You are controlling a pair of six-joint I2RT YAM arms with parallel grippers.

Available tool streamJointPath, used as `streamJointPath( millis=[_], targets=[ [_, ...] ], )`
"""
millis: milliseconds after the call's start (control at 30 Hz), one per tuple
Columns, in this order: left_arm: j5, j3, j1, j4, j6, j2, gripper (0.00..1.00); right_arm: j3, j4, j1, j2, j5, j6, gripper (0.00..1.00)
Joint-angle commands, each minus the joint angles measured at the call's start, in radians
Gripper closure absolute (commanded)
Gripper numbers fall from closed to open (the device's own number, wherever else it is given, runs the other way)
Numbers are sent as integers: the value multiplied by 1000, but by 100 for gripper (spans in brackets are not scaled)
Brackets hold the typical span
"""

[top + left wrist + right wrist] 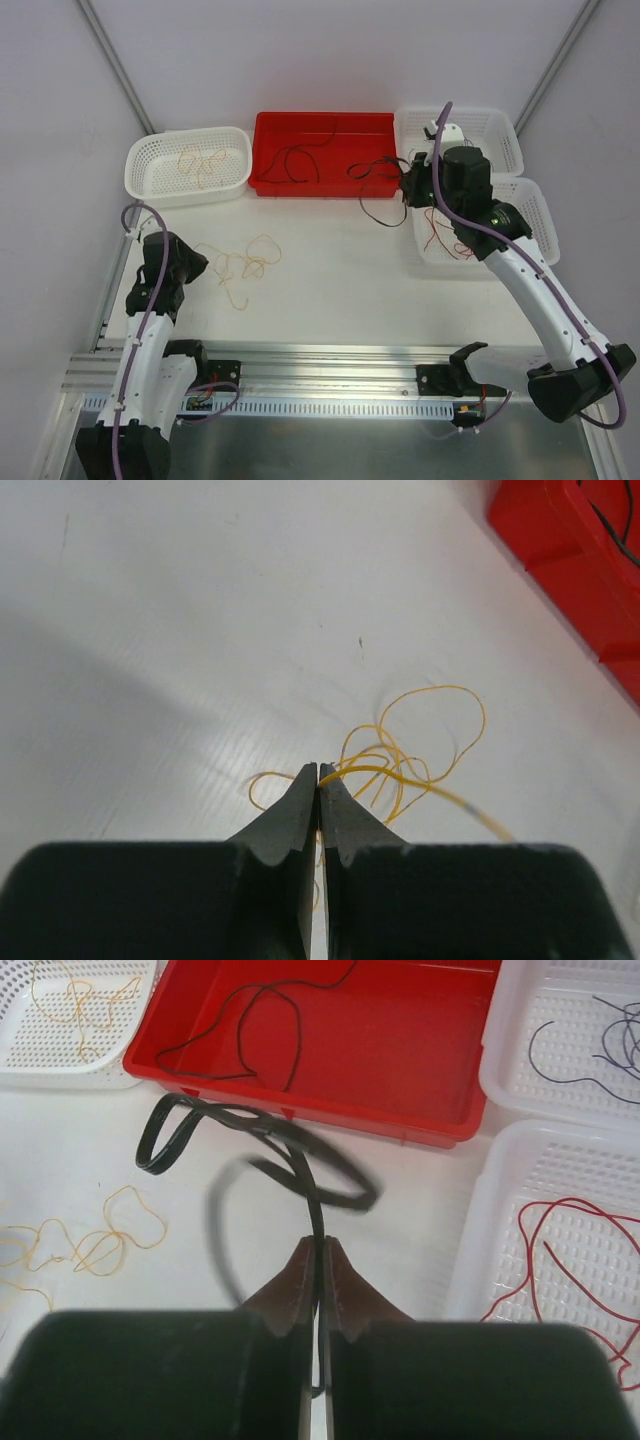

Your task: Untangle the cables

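Top view: colour-sort is under way, part done. The left gripper (203, 266) is at the yellow cable (245, 262), which lies loose on the table (340, 265), well short of the left basket (135, 172). The right gripper (406, 187) has the black cable (375, 170) just in front of the red bin (320, 187).

Left wrist: fingers are pressed together, pinching one yellow strand at the tips. The rest of the tangle is on the table ahead.

Right wrist: fingers are clamped on the black cable, which coils ahead, blurred.
- Red bin: another black wire (250, 1020).
- Left basket: yellow-tan wires (70, 995).
- Far right basket (500, 1070): dark purple-blue wires (590, 1045).
- Near right basket (472, 1250): red wires (565, 1250).

Next, my read: lift the black cable high enough for its loops to clear the bin wall, then release inside. The yellow one goes to the left basket. Watch for snagged loops.
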Motion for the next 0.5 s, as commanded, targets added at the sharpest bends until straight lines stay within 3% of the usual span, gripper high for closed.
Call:
streamJointPath(
  millis=[0, 167, 467],
  targets=[
    [59, 106, 48, -63, 60, -7, 100, -2, 13, -35, -57, -10, -17, 99],
    [59, 205, 61, -92, 195, 66, 100, 21, 21, -55, -48, -50, -38, 99],
    [357, 260, 61, -138, 378, 312, 100, 97, 79, -73, 69, -134, -103, 99]
  ],
)
